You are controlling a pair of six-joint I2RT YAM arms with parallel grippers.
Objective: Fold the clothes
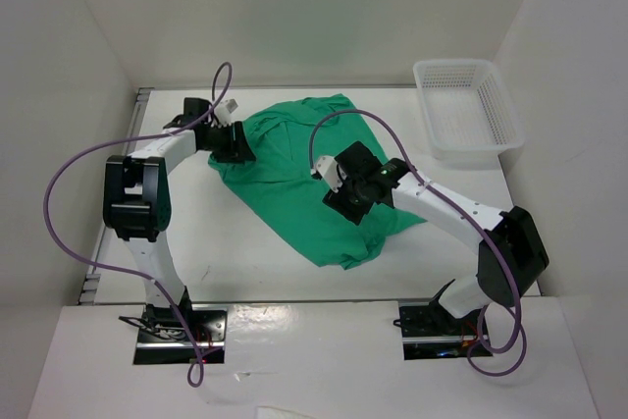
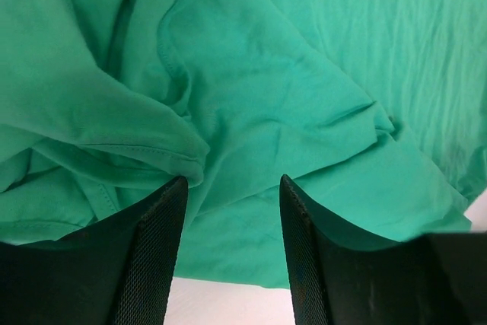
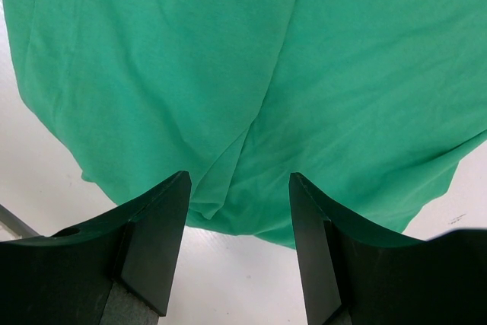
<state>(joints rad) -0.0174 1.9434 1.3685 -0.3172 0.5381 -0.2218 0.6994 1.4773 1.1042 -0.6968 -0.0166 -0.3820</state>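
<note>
The clothes are one plain green T-shirt (image 1: 304, 179) lying rumpled on the white table, with folds bunched at its left side. My left gripper (image 1: 238, 147) is at the shirt's left edge. In the left wrist view the left gripper (image 2: 232, 180) has its jaws apart, with a folded edge of the shirt (image 2: 251, 112) lying just past and between the tips. My right gripper (image 1: 343, 198) hangs over the shirt's right middle. In the right wrist view the right gripper (image 3: 240, 176) is open above an edge of the shirt (image 3: 251, 74), nothing held.
A white mesh basket (image 1: 466, 105) stands at the back right of the table (image 1: 226, 242). White walls close in the left, back and right sides. Purple cables loop off both arms.
</note>
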